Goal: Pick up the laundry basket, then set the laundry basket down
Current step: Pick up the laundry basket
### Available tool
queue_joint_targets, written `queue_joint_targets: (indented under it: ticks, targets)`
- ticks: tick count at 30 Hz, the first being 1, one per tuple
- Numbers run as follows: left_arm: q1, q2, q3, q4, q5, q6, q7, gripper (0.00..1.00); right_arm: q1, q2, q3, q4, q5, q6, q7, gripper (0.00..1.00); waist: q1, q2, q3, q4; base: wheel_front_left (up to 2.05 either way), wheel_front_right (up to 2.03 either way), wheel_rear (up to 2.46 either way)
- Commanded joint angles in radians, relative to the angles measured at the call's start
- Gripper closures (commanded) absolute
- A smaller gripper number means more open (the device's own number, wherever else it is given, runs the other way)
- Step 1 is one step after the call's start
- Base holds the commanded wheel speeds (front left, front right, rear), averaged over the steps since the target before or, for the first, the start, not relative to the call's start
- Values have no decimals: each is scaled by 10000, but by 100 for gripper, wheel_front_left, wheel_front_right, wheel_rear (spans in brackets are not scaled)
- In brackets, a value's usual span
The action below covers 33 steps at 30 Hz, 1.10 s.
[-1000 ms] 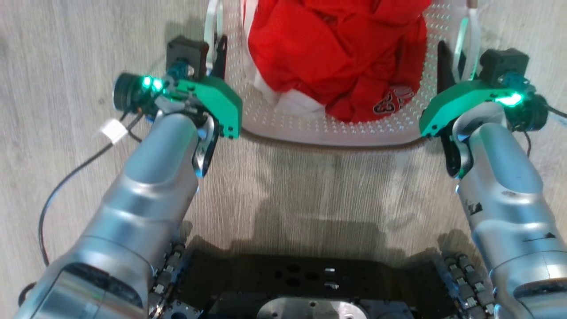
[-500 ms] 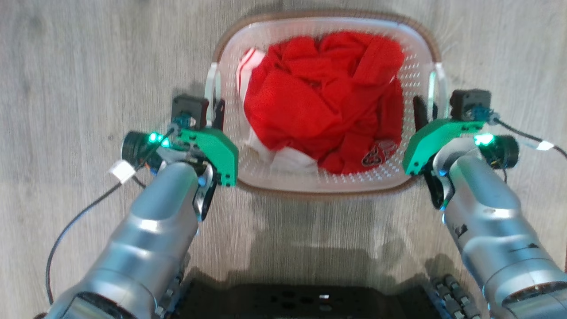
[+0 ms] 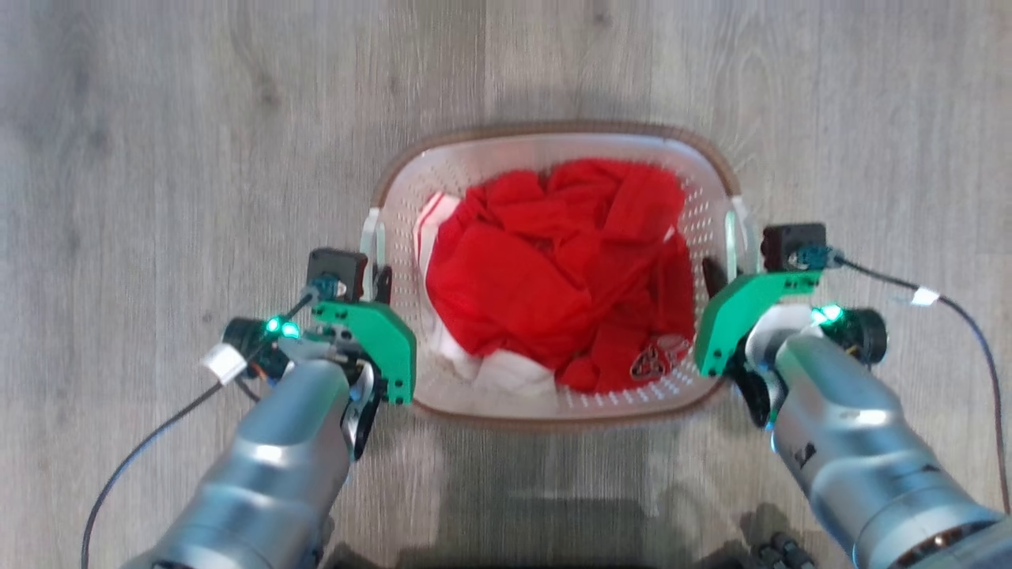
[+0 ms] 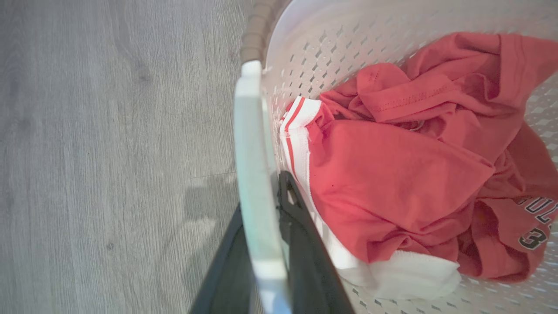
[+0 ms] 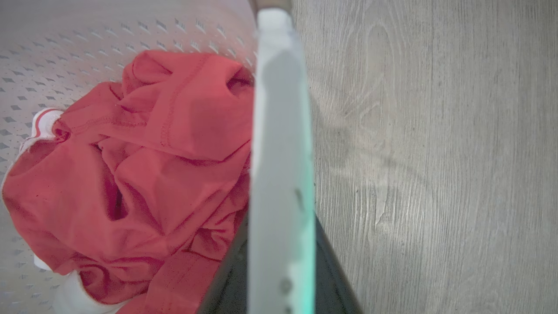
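The laundry basket (image 3: 553, 131) is white and perforated with a brown rim, and lies in the middle of the head view, full of red clothes (image 3: 561, 269). My left gripper (image 3: 378, 276) is shut on its left side handle (image 3: 370, 241). My right gripper (image 3: 723, 270) is shut on the right side handle (image 3: 739, 237). In the left wrist view the pale handle (image 4: 255, 174) runs between my dark fingers (image 4: 301, 244), with the gripper (image 4: 261, 192) clamped on it. The right wrist view shows the same: the handle (image 5: 279, 131) is pinched in the gripper (image 5: 281, 218).
Grey wood-plank floor (image 3: 158, 158) lies all around the basket. A black cable (image 3: 142, 450) trails from my left wrist and another cable (image 3: 972, 332) from my right. A shadow (image 3: 553, 458) falls on the floor at the basket's near side.
The camera has moved: the whole basket now sits lower and smaller in the picture and my base has slipped out at the bottom. Both grippers stay shut on the handles.
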Motion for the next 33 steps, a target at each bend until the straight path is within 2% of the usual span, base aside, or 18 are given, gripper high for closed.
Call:
queue_joint_targets:
  ticks: [1,17,33]
  targets:
    - [236,338,100,45,-74,31,-69,100,608,12,352,32,136,56,116,100,1,-1,-361,-80,0,0,0]
    - [1487,338,-1075,821,-1238,-125,307,100,1914,13,2372,122,2138,56,1280,100,1,-1,-2722,-343,0,0,0]
    - [2456,338,-1889,1020,-1955,-207,844,100,2916,13,3809,219,3526,56,1646,100,1,-1,-4683,-494,0,0,0]
